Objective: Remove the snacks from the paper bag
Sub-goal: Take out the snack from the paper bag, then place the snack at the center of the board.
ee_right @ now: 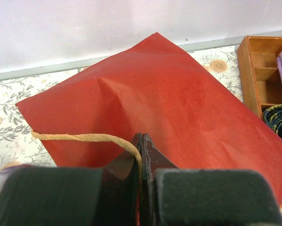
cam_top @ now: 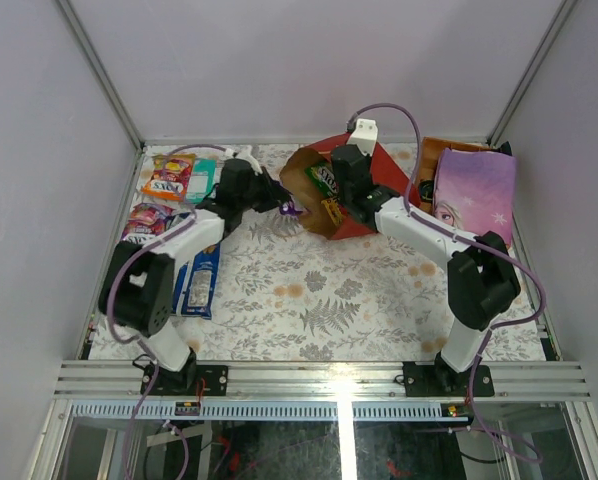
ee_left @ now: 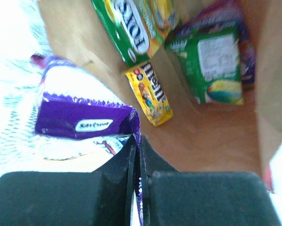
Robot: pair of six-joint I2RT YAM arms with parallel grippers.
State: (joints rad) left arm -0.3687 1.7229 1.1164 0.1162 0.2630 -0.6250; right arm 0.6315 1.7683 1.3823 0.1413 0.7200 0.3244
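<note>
The paper bag [cam_top: 364, 175] lies on its side at the back of the table, red outside, brown inside, with its mouth toward the left arm. My left gripper [ee_left: 136, 141] is at the mouth, shut on the edge of a purple packet [ee_left: 79, 122] that hangs outside the bag. In the bag [ee_left: 202, 136] lie a green FOX'S bag [ee_left: 131, 28], a yellow M&M's packet [ee_left: 149, 94] and a green pack [ee_left: 216, 66]. My right gripper [ee_right: 141, 140] is shut on the bag's twine handle [ee_right: 84, 137].
Snacks lie on the table at the left: an orange FOX'S bag [cam_top: 167, 177], a teal pack [cam_top: 201, 180], a purple FOX'S bag [cam_top: 149, 218] and long blue packs [cam_top: 201, 280]. A lilac snowflake bag [cam_top: 474, 190] and a wooden box [ee_right: 263, 75] stand at the back right.
</note>
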